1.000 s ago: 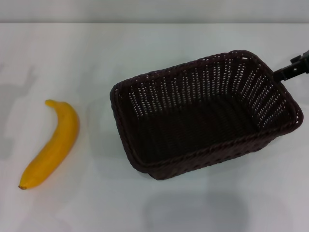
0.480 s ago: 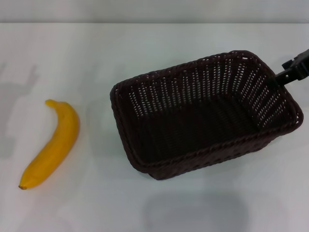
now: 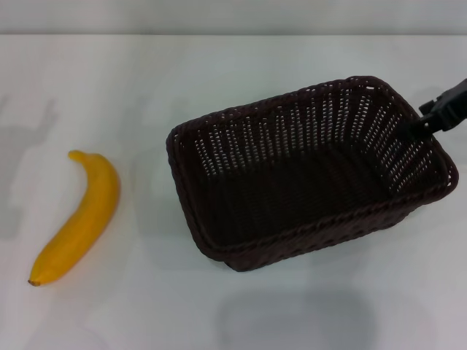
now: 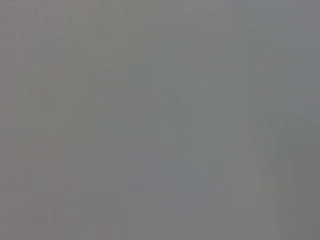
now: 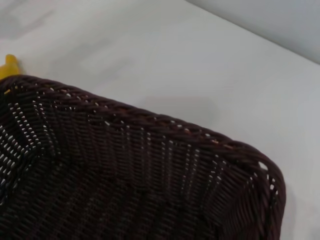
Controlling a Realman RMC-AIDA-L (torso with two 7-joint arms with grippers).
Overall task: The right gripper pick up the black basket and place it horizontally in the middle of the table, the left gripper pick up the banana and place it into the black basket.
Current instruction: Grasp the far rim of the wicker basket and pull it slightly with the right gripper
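Observation:
The black basket (image 3: 310, 171) sits on the white table (image 3: 219, 80) right of the middle, slightly skewed, open side up and empty. It fills the lower left part of the right wrist view (image 5: 125, 170). Only a black angular piece of the right gripper (image 3: 442, 111) shows, at the basket's far right rim by the picture's right edge; I cannot tell whether it touches the rim. The yellow banana (image 3: 79, 217) lies on the table at the left, apart from the basket; its tip shows in the right wrist view (image 5: 7, 66). The left gripper is out of view; the left wrist view is plain grey.
The table's far edge (image 3: 233, 33) runs along the top of the head view against a grey wall. Bare white table (image 3: 146, 306) lies between banana and basket and in front of both.
The black piece of the right gripper has shifted slightly left and lower along the basket's right rim. The basket and the banana have not moved.

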